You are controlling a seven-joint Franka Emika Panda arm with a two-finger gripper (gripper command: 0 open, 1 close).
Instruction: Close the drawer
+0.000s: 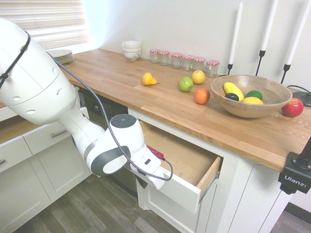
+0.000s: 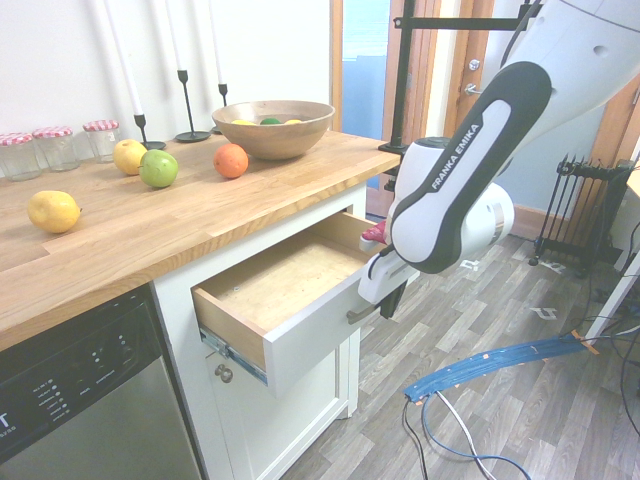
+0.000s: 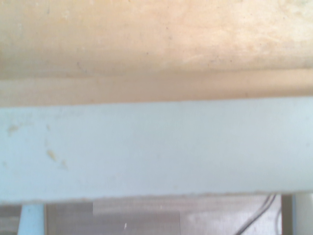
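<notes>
**Drawer open under the oak bench**

The drawer (image 2: pixel 285 300) juts out beneath the wooden bench (image 2: pixel 150 225), bare plywood floor showing, smooth white front facing the room. At its three o'clock end in the second exterior view, the gripper (image 2: pixel 385 295) points down against that front, jaws pressed together.

We see a wooden desk (image 1: pixel 146 102) carrying a wooden bowl (image 1: pixel 243 109) of fruit, a red apple (image 1: pixel 292 107), an orange (image 1: pixel 201 95), a green apple (image 1: pixel 185 84), a yellow apple (image 1: pixel 198 76), a yellow pear (image 1: pixel 148 79), lidded jars (image 1: pixel 184 59), stacked white bowls (image 1: pixel 131 50), plates (image 1: pixel 60 55) and black candlesticks (image 1: pixel 260 60).
</notes>
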